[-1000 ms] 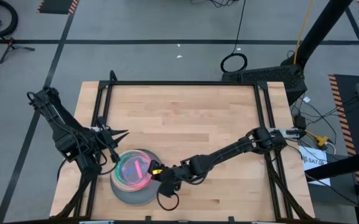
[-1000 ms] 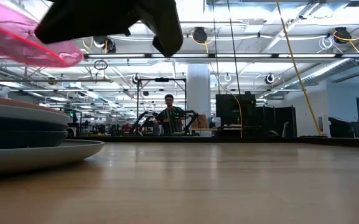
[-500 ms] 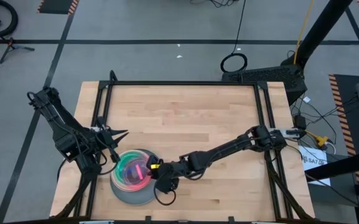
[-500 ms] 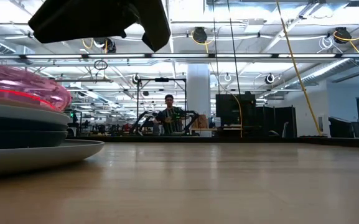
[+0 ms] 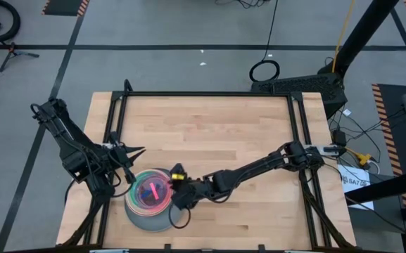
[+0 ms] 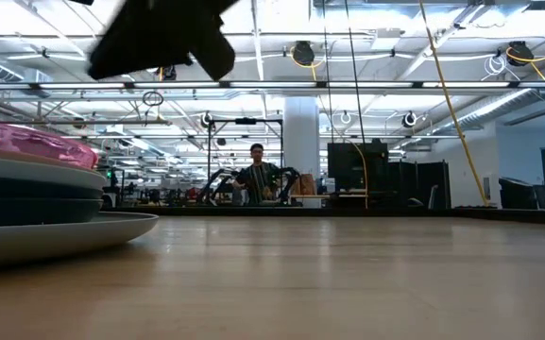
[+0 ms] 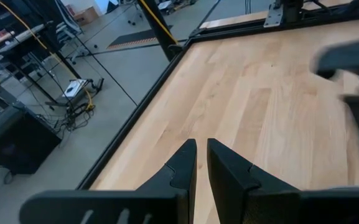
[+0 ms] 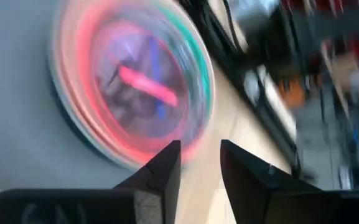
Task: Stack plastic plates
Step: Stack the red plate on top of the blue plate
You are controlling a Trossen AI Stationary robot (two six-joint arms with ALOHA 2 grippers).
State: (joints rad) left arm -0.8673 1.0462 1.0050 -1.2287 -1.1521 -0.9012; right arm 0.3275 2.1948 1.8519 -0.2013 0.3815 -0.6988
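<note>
A stack of plates (image 5: 148,202) stands near the table's front left, resting on a large grey plate (image 5: 138,216) at the bottom. On top lies a translucent red plate (image 5: 152,190), seen pink in the low view (image 6: 28,146) and blurred in the right wrist view (image 8: 135,87). My right gripper (image 5: 174,191) hovers open over the stack's right edge with nothing between its fingers (image 8: 199,146). My left gripper (image 5: 138,150) waits just beyond the stack's far side, fingers nearly together (image 7: 201,149) and holding nothing.
Black frame rails (image 5: 210,95) run along the table's far, left and right sides. Bare wood (image 5: 217,140) stretches across the middle and right. A person (image 6: 256,176) sits far behind the table in the room.
My right gripper has opened and let go of the translucent red plate. The plate, held tilted above the stack a second ago, has dropped onto it and settled flat. The gripper has since risen and drawn slightly toward the table's far edge.
</note>
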